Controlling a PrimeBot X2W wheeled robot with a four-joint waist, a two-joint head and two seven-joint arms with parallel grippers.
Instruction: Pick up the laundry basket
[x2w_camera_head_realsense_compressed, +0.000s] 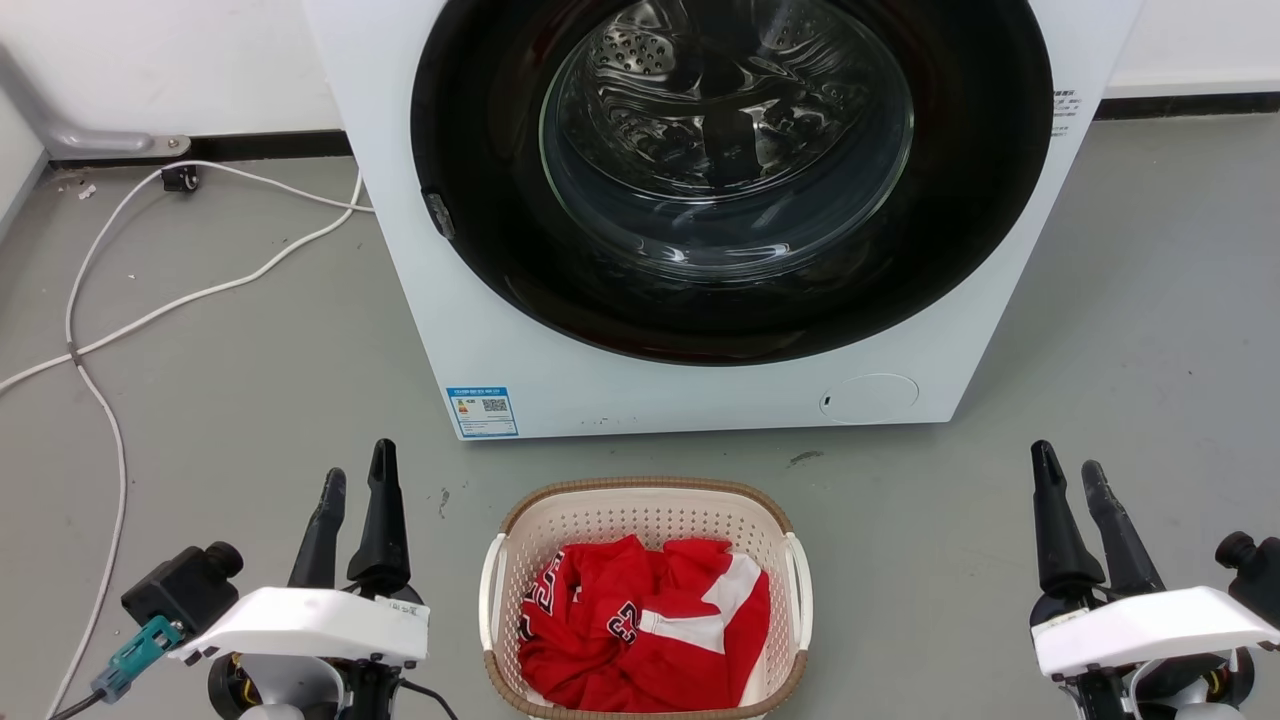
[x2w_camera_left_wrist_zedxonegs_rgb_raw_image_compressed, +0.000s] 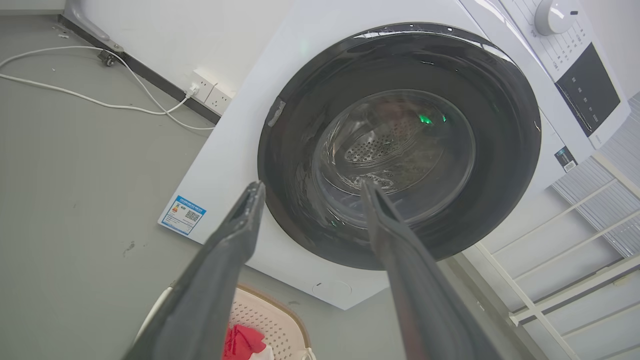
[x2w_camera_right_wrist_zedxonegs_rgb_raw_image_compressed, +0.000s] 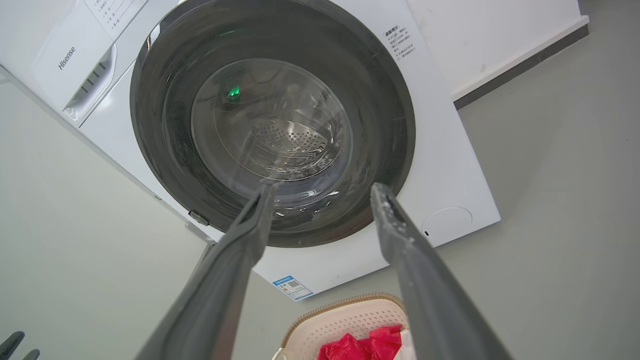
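Looking down through the head view, I see the laundry basket (x2w_camera_head_realsense_compressed: 640, 515) on the grey floor (x2w_camera_head_realsense_compressed: 250, 400) just in front of the washing machine (x2w_camera_head_realsense_compressed: 480, 330), midway between my two arms. Its near rim is cut off by the bottom edge. A crumpled red garment (x2w_camera_head_realsense_compressed: 640, 620) with white trim lies inside; its printed figures are folded over and I cannot read them. The left pincer (x2w_camera_head_realsense_compressed: 358, 468) hovers well to the basket's left with its fingers parted and nothing between them. The right pincer (x2w_camera_head_realsense_compressed: 1066, 460) stands the same way well to the right, spread and empty. The machine's top is cropped, and its dark round door is shut. In the left wrist view only a corner of the basket (x2w_camera_left_wrist_zedxonegs_rgb_raw_image_compressed: 270, 320) peeks between the fingers of that pincer (x2w_camera_left_wrist_zedxonegs_rgb_raw_image_compressed: 314, 186); in the right wrist view the basket (x2w_camera_right_wrist_zedxonegs_rgb_raw_image_compressed: 345, 320) is partly masked by a finger of the right pincer (x2w_camera_right_wrist_zedxonegs_rgb_raw_image_compressed: 324, 187). A white cable (x2w_camera_head_realsense_compressed: 110, 330) trails across the floor on the left.
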